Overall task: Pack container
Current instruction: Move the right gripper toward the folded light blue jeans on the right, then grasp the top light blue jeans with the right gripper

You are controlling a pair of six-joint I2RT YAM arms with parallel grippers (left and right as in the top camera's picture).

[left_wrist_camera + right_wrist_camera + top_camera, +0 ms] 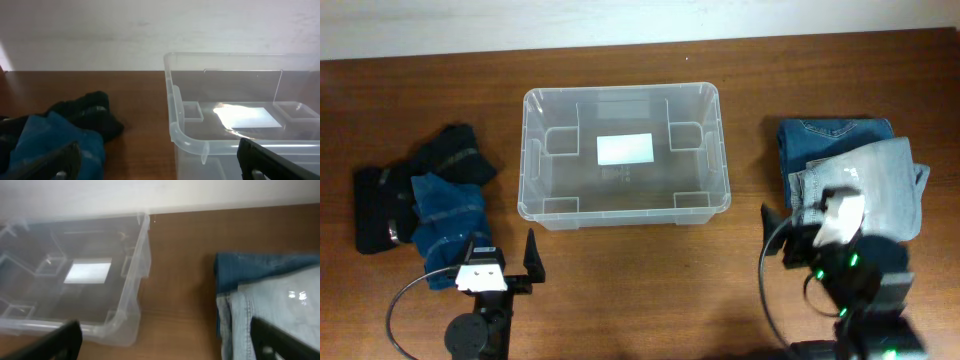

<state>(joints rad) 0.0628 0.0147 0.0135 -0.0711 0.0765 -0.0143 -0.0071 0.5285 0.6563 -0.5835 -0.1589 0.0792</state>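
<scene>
The clear plastic container (530,150) stands empty at the table's middle, with a white label (625,149) on its base. My left gripper (501,262) is open and empty, just in front of the container's front left corner. In the left wrist view it (160,170) spans the container's corner (176,125) and a blue garment (45,145). My right gripper (800,235) is open and empty, to the right of the container. In the right wrist view it (167,347) sits between the container (142,255) and a folded light denim garment (270,305).
A black garment (450,152) and crumpled blue jeans (448,215) lie at the left. Folded dark blue jeans (835,135) lie at the right under the light denim garment (875,185). The table is brown wood (640,290), with a pale wall behind it.
</scene>
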